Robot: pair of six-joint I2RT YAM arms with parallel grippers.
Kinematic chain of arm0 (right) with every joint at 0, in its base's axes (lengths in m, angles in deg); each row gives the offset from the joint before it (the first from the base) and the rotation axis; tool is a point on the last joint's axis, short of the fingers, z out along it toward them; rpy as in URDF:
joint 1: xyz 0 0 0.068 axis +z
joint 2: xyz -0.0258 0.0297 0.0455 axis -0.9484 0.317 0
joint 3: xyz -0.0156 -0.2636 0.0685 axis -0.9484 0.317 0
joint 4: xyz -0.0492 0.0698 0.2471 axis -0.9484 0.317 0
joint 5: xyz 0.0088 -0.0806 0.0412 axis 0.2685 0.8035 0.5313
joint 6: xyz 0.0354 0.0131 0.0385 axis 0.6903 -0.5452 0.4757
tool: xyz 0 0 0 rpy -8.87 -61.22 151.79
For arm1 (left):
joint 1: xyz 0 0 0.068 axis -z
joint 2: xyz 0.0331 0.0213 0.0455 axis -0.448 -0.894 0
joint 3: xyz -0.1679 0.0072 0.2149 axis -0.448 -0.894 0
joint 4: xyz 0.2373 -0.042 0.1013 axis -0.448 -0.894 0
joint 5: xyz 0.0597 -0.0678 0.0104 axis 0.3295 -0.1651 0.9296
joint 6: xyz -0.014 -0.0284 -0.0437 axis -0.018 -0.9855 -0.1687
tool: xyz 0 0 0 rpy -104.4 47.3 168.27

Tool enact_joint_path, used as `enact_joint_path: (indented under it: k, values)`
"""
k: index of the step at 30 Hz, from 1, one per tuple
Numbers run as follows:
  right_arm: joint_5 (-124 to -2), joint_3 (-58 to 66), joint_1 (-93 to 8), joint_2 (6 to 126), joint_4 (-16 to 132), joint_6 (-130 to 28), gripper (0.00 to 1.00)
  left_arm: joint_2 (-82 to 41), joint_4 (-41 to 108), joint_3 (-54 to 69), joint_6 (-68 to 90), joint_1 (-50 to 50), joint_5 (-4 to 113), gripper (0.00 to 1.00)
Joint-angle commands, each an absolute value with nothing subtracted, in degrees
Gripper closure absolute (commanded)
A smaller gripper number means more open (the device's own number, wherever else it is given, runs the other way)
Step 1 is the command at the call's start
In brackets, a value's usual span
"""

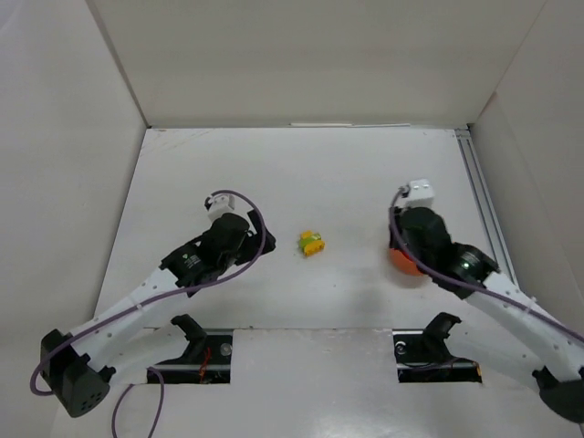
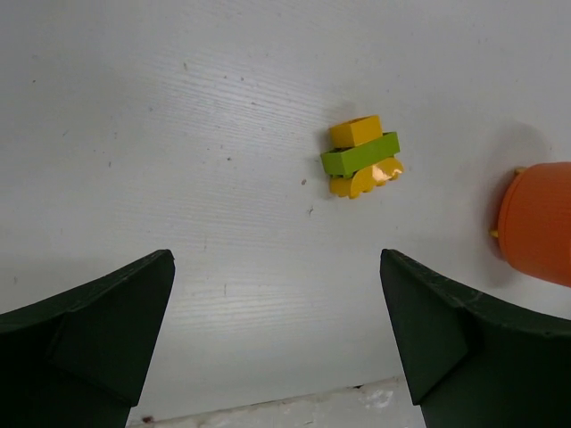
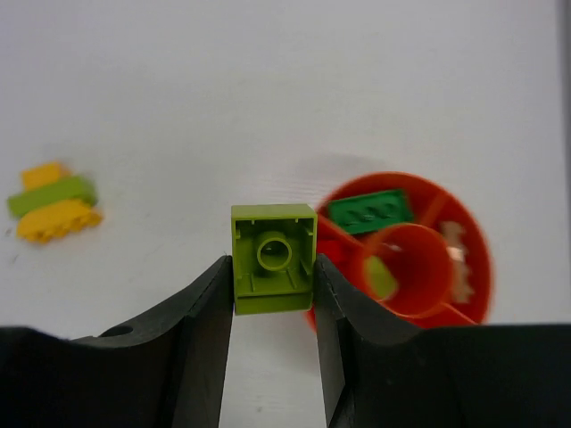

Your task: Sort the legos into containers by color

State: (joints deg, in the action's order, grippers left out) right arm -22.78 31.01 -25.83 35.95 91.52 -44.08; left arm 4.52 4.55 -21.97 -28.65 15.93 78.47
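Note:
My right gripper point(image 3: 272, 267) is shut on a lime green lego point(image 3: 273, 259), held hollow side toward the camera just left of the orange bowl point(image 3: 473, 267). The bowl's compartments hold a dark green lego point(image 3: 370, 212), a lime piece point(image 3: 382, 278) in the centre cup and a pale piece at the right. In the top view the bowl point(image 1: 403, 263) is mostly hidden under the right arm. A small stack of yellow and lime legos point(image 1: 311, 244) lies mid-table; it also shows in the left wrist view point(image 2: 361, 158) and the right wrist view point(image 3: 52, 201). My left gripper point(image 2: 277, 303) is open and empty, short of the stack.
White walls enclose the table on three sides. A metal rail point(image 1: 482, 196) runs along the right edge. The orange bowl point(image 2: 538, 223) shows at the right edge of the left wrist view. Two black mounts point(image 1: 193, 339) sit at the near edge.

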Motion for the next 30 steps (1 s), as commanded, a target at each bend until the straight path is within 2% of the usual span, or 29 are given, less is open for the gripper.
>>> enact_joint_path:
  k: [1,2,6,10,17,22,26,30]
  values:
    - [-24.3,32.4,-35.8,26.5,98.5,-42.2,0.69,1.3,11.1,-21.4,-22.5,15.7,76.4,0.01]
    - [-27.3,32.4,-41.3,25.3,98.5,-43.3,0.69,0.4,11.6,-20.8,-21.8,15.7,76.4,0.01]
    - [-31.4,31.8,-51.1,27.6,100.1,-45.5,0.69,-4.6,16.1,-18.4,-17.0,15.7,73.6,0.01]
    - [-32.8,30.0,-55.6,34.7,101.3,-46.8,0.69,-10.0,16.1,-14.7,-14.4,15.7,73.6,0.01]
    - [-34.7,30.0,-58.0,37.4,96.5,-48.1,0.70,-18.2,17.1,-10.0,-12.0,15.1,72.9,0.01]
    - [-35.9,30.6,-59.1,38.1,95.4,-50.0,0.63,-23.5,17.1,-7.4,-10.8,14.6,71.0,0.01]
    - [-37.9,31.1,-59.7,38.7,94.3,-50.7,0.62,-25.5,17.7,-5.3,-9.6,14.1,70.4,0.01]
    - [-39.9,32.3,-59.7,39.7,93.0,-51.2,0.53,-26.0,18.2,-5.3,-9.6,14.1,69.9,0.01]
